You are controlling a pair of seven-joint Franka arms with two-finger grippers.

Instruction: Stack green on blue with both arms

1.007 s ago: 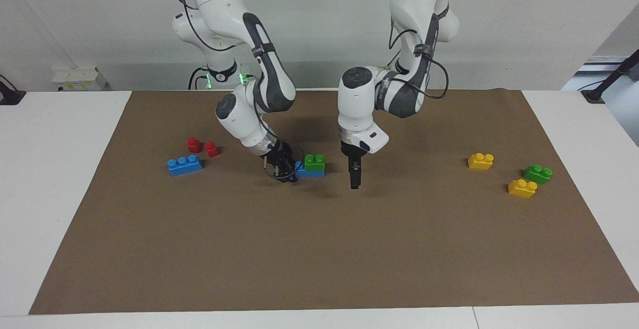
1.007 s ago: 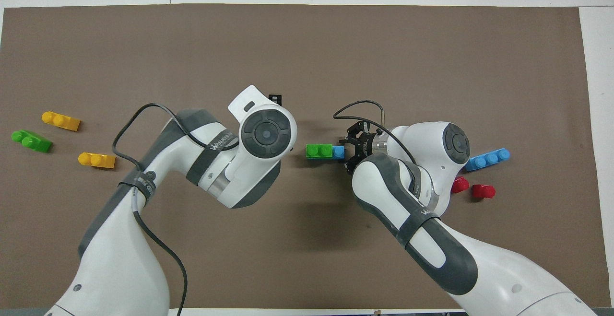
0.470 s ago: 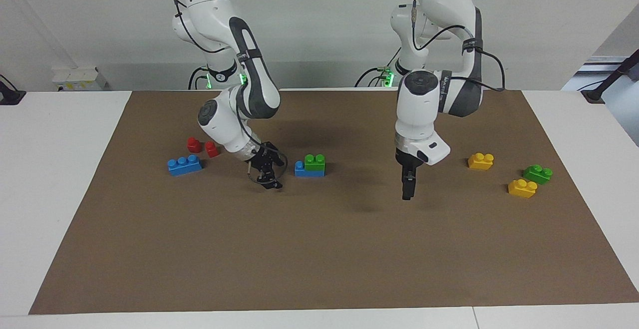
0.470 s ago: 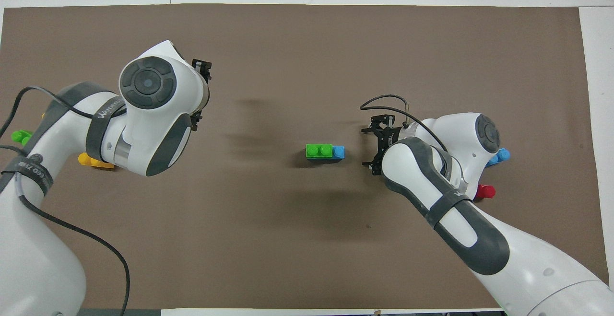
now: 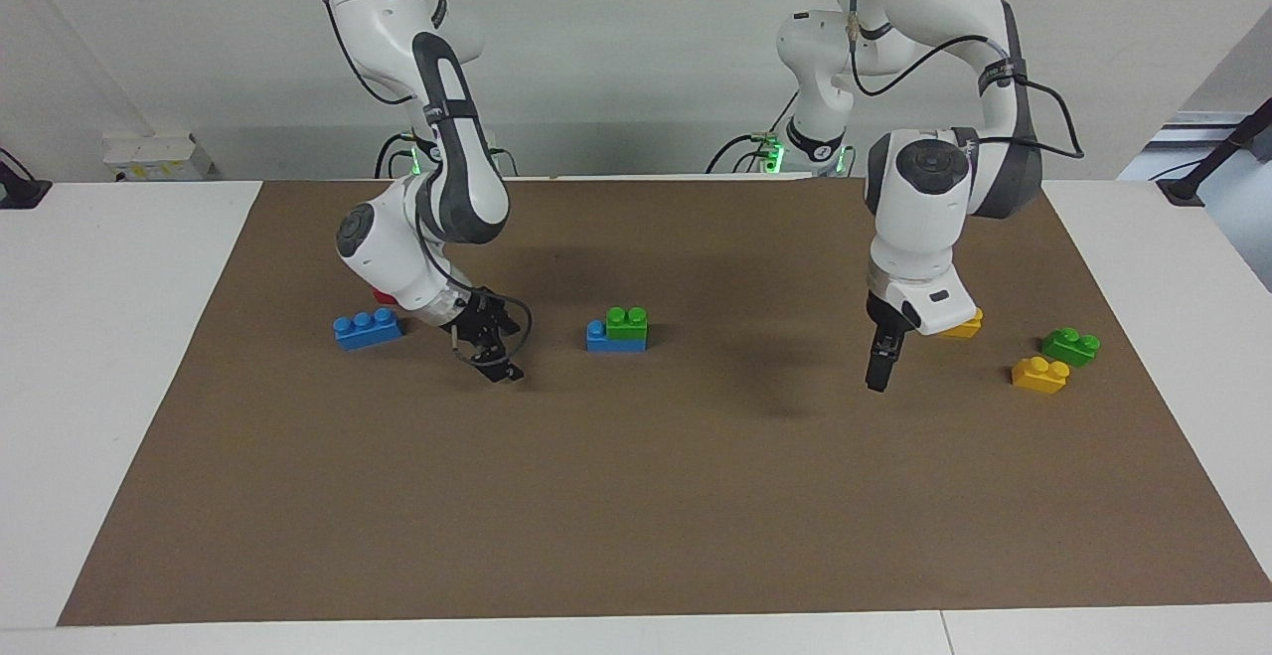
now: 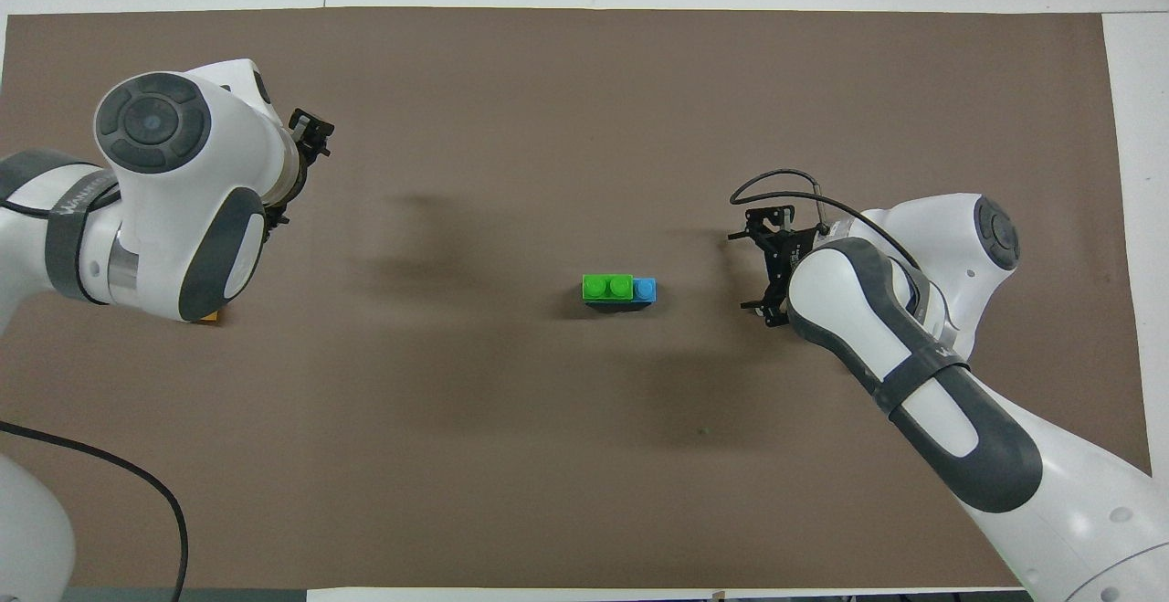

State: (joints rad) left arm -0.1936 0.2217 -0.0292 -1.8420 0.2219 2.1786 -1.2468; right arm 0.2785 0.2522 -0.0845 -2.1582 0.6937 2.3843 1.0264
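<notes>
Brown paper matting (image 5: 636, 496) covers the white table (image 5: 109, 367), and everything rests on it. No container shows in either view.

Both arms are raised over the mat. The left arm (image 5: 924, 188) hangs over its own end of the table, its left gripper (image 5: 878, 369) pointing straight down; its fingers are spread apart. The right arm (image 5: 437, 188) bends low over its end, its right gripper (image 5: 494, 357) tilted with the fingers spread apart and holding nothing.

At the middle of the mat sits the blue brick (image 5: 597, 335), with the green brick (image 5: 627, 324) stacked on it, covering the two studs toward the left arm's end and leaving one blue stud bare toward the right arm's end. The stack lies between the two grippers, nearer the right gripper, touching neither.

A second blue brick (image 5: 368, 328) lies by itself toward the right arm's end, with a bit of red (image 5: 382, 294) just showing by the right arm's wrist. Toward the left arm's end lie a second green brick (image 5: 1070, 346), a yellow brick (image 5: 1039, 374) just beside it, and another yellow brick (image 5: 966, 325) mostly hidden by the left gripper's body.

The facing view shows all these spare bricks; in the overhead view the arms cover nearly all of them, leaving only a yellow sliver (image 6: 211, 316), while the stack (image 6: 619, 290) shows clearly from above.
</notes>
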